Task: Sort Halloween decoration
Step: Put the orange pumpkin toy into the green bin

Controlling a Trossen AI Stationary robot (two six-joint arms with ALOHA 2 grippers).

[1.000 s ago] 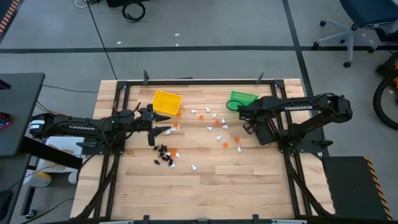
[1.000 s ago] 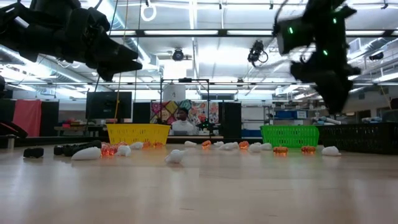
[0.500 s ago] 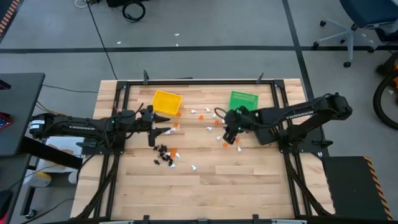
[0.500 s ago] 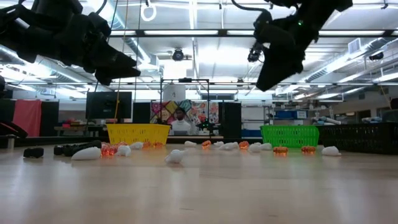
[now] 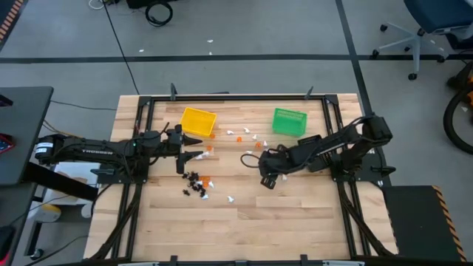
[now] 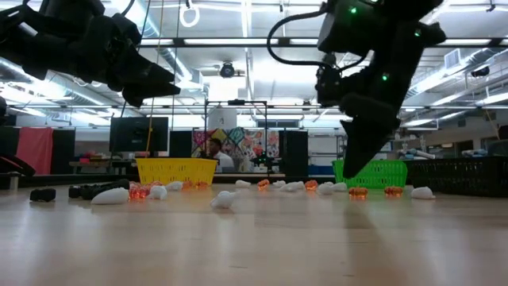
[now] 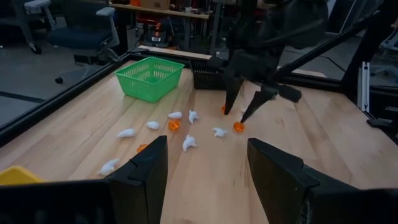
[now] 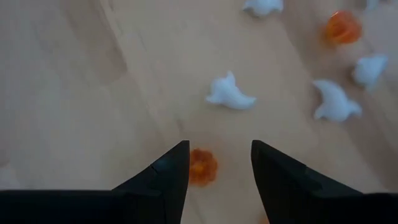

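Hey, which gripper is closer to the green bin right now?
Right. The right gripper is lowered over the trinkets just in front of the green bin; the left gripper waits across the table, beside the yellow bin.

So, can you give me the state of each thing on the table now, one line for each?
left gripper: open, empty, hovering near the yellow bin.
right gripper: open, lowered around an orange trinket, not closed on it.
yellow bin: upright on the table.
green bin: upright; empty.
white trinkets: loose on the table.
black trinkets: clustered, unsorted.
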